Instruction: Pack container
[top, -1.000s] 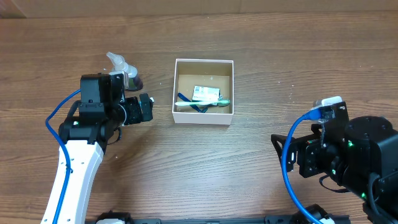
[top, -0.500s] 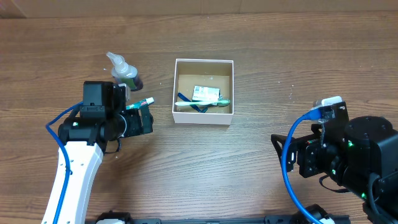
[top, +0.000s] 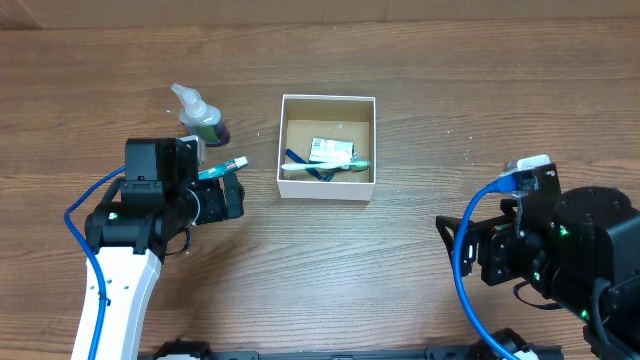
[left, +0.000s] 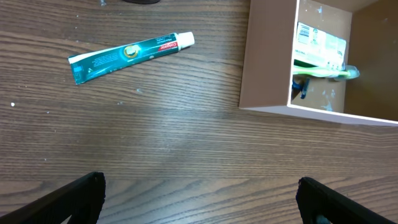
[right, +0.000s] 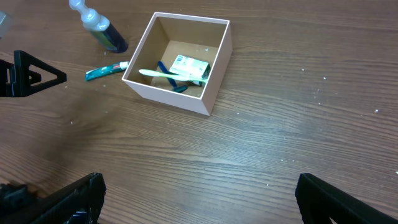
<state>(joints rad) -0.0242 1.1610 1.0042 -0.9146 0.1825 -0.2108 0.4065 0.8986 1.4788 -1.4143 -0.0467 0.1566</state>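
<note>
Well, the container (top: 326, 188) sits well in from the worktop's far edge, mid-width, near the left tool (top: 230, 197), spread wide and empty; the right tool (right: 199, 202), also spread, hangs well apart.

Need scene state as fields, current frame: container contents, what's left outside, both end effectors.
container: open-topped, mid-scene
inside: toothbrush; green-and-white packet
outside: toothpaste tube, lying flat left of the container, apart from it; bottle, just beyond the tube
left end effector: open, empty, near the tube
right end effector: open, empty, well away from the container
</note>
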